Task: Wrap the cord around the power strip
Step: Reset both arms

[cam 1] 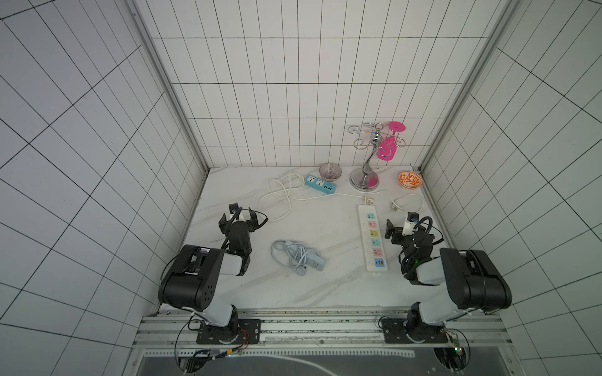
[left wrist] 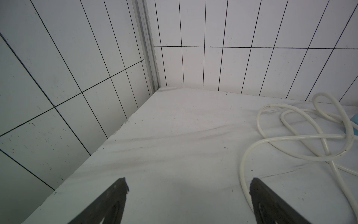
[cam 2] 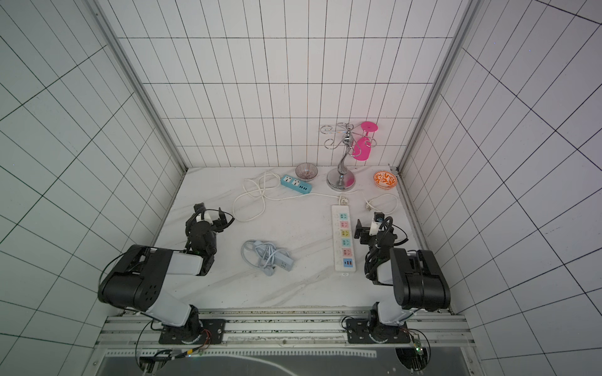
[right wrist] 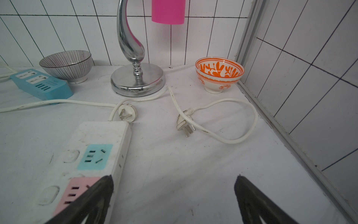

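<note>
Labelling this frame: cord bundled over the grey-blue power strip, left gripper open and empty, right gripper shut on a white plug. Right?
No: the right wrist view shows the right gripper open and empty, a white plug loose ahead of it. The cord over the power strip and open, empty left gripper: correct.

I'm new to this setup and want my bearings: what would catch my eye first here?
The bright pink cup hanging upside down on the chrome stand at the back of the table stands out most, with the orange bowl beside it. Then the long white strip with coloured sockets on the right, and mid-table the pale power strip with its cord looped over it.
</note>
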### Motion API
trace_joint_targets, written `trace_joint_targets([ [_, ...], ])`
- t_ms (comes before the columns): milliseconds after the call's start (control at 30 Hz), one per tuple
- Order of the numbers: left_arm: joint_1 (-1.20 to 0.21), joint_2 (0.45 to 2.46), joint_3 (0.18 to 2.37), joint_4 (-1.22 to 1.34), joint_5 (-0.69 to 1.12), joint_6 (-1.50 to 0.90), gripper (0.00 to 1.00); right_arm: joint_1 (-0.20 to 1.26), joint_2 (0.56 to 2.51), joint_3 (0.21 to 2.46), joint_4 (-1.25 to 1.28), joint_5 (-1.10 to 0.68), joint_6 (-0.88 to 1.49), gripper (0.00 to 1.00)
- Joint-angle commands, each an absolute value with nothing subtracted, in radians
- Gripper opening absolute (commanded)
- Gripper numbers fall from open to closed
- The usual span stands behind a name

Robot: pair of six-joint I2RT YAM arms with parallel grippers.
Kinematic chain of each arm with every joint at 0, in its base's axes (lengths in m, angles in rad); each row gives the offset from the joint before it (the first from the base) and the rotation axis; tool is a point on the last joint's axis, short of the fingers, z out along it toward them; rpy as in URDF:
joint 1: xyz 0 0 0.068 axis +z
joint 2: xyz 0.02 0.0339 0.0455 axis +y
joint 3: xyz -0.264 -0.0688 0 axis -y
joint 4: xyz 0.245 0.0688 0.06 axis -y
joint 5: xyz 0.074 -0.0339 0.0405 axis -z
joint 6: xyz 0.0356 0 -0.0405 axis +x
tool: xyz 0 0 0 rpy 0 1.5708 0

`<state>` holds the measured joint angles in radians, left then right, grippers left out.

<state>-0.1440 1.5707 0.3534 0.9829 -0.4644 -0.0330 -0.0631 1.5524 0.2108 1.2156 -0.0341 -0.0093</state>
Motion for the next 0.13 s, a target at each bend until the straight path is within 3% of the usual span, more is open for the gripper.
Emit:
trace_joint_targets([
  [0, -0.144, 1.565, 0.351, 0.996, -0.476, -0.029, 0.97, -0.054, 1.556, 0.272, 1.233, -0.023, -0.018, 0.99],
  [100, -0.145, 1.566, 0.351, 0.995, -0.476, -0.029, 0.97, -0.054, 1.552, 0.268, 1.239, -0.023, -0.017, 0.99],
])
